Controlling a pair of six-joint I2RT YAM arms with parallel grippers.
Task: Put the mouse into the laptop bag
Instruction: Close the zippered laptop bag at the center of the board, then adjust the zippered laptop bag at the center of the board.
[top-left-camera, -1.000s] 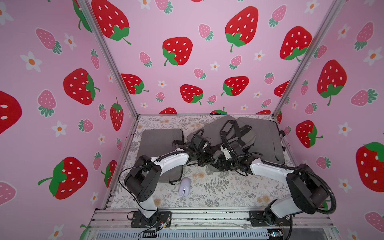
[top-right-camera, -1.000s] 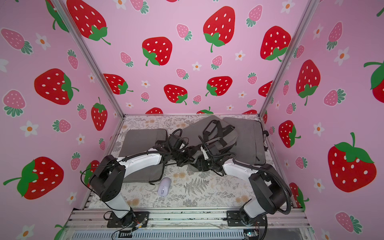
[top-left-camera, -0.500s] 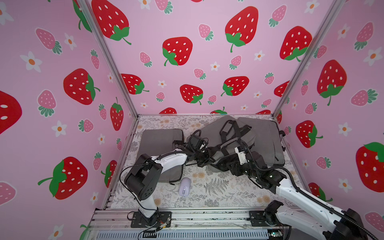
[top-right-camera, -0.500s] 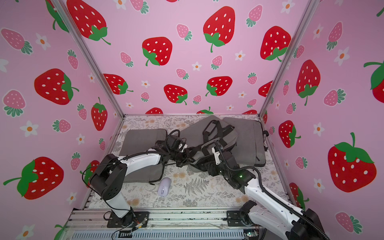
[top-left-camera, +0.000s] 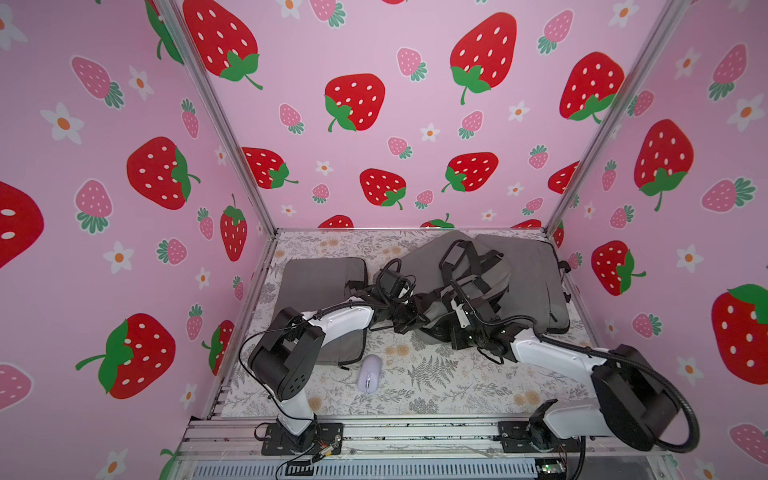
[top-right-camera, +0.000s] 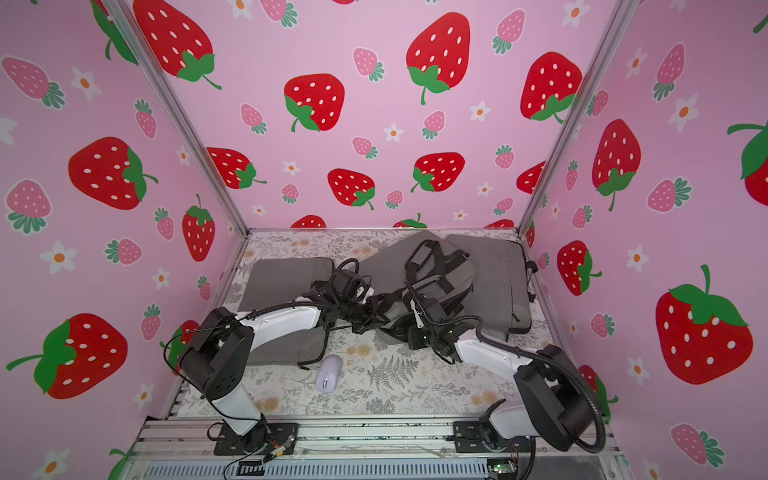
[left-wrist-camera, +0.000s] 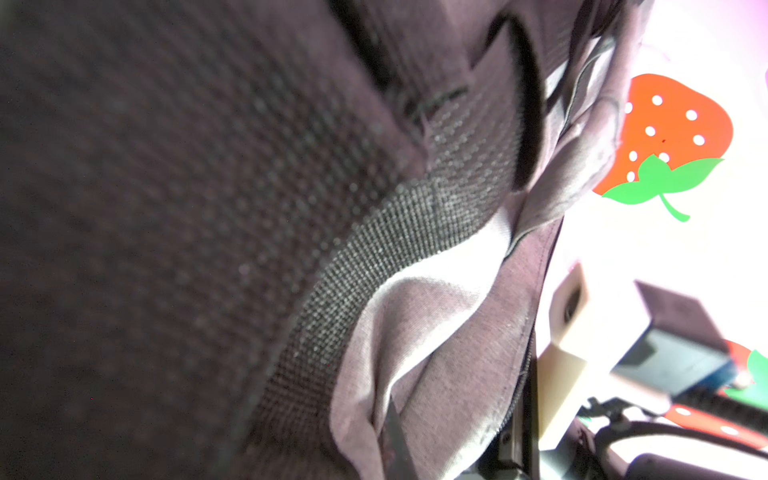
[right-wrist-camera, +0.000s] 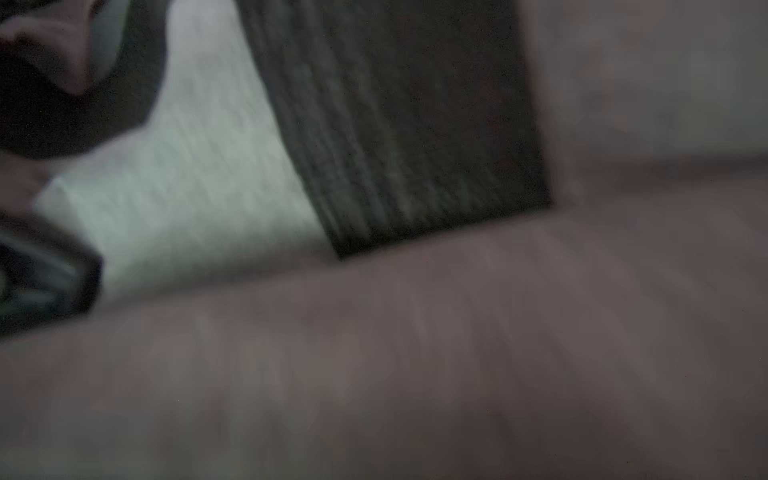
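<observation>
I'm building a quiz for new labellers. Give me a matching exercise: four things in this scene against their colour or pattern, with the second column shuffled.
Things:
1. mouse
2. strapped bag
3. cloth
4. walls

Looks:
a. floral print
b. grey
c. pink with strawberries
d. lilac

Pairs: 1-d; 2-b; 3-a; 4-c
</observation>
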